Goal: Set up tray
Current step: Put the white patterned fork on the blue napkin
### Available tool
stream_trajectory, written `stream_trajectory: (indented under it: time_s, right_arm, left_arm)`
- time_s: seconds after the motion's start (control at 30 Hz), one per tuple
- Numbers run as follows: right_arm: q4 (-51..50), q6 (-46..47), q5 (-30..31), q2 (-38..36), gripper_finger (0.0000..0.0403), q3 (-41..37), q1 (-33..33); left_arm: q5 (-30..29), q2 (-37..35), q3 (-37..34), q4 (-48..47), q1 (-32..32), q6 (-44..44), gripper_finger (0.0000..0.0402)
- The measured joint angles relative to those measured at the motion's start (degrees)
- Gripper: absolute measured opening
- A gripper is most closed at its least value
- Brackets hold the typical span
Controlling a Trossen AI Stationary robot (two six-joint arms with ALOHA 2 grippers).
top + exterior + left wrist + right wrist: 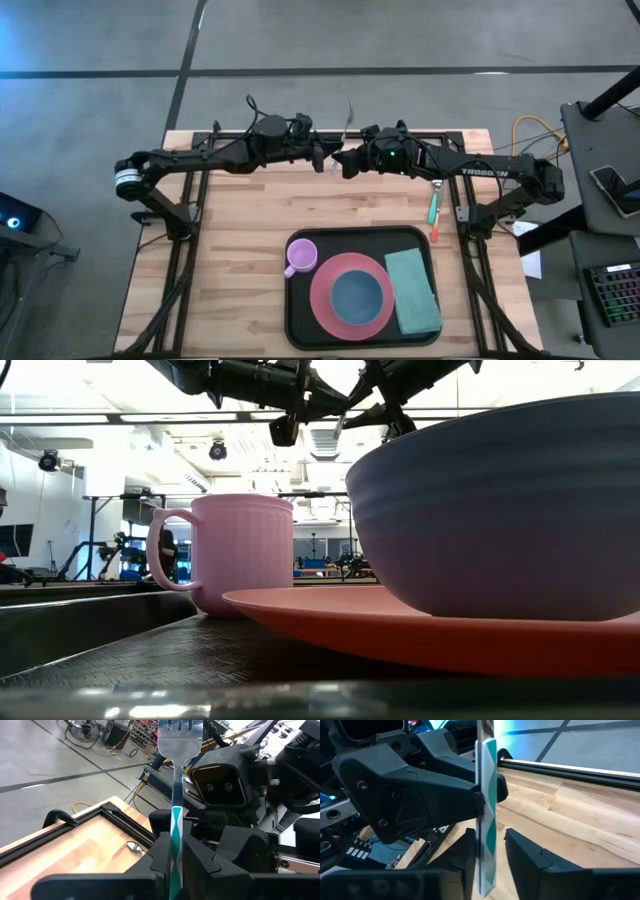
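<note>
The fork (pixel 176 750) has a metal head and a teal-and-white striped handle. It stands upright above the table's far middle, where both grippers meet. My left gripper (pixel 176 857) (pixel 322 155) is shut on the handle. My right gripper (pixel 490 857) (pixel 346 160) faces it with its fingers open on either side of the handle's lower end (pixel 487 845). The black tray (pixel 300 320) lies at the near edge. It carries a pink plate (pixel 322 300) with a blue bowl (pixel 357 297), a pink mug (pixel 301 256) and a teal napkin (pixel 412 290). My left gripper pinches the fork's striped handle (pixel 176 827) between its two fingers. The fingers come level from the table's left and lie across the handle. The fork is lifted clear and upright, with its tines above the fingers.
Two more utensils, one with a teal handle (pixel 433 205) and one orange (pixel 436 235), lie on the wood right of the tray's far corner. A spoon bowl (pixel 134 847) shows on the table. A black frame (pixel 200 150) borders the tabletop. Bare wood lies between the arms and the tray.
</note>
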Motion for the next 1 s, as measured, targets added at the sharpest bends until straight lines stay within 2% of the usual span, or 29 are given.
stream_trajectory:
  time_s: [0.2, 0.37, 0.6, 0.77, 1.0]
  right_arm:
    - [0.0, -1.6, 0.0, 0.0, 0.0029, 0.0, 0.0]
    - [-0.1, -1.8, 0.0, 0.0, 0.0029, 0.0, 0.0]
    - [-2.0, -2.2, -0.9, -0.1, 0.0029, -0.1, 0.1]
    - [-2.1, -2.3, -1.4, -0.5, 0.0028, -0.1, 0.0]
    - [-2.8, -1.8, 0.3, -2.5, 0.0025, 0.0, -0.5]
  left_arm:
    - [-0.2, 0.0, 0.0, -0.2, 0.0, 0.0, 0.0017]
    - [-0.2, 0.0, 0.0, -0.9, 0.0, 0.0, 0.0017]
    - [0.3, -1.1, 0.2, -8.0, 0.0, 0.0, 0.0017]
    - [0.6, -2.8, 0.1, -9.5, 0.0, 2.2, 0.0017]
    - [-0.4, -4.9, -0.1, -19.1, 1.1, 5.4, 0.0017]
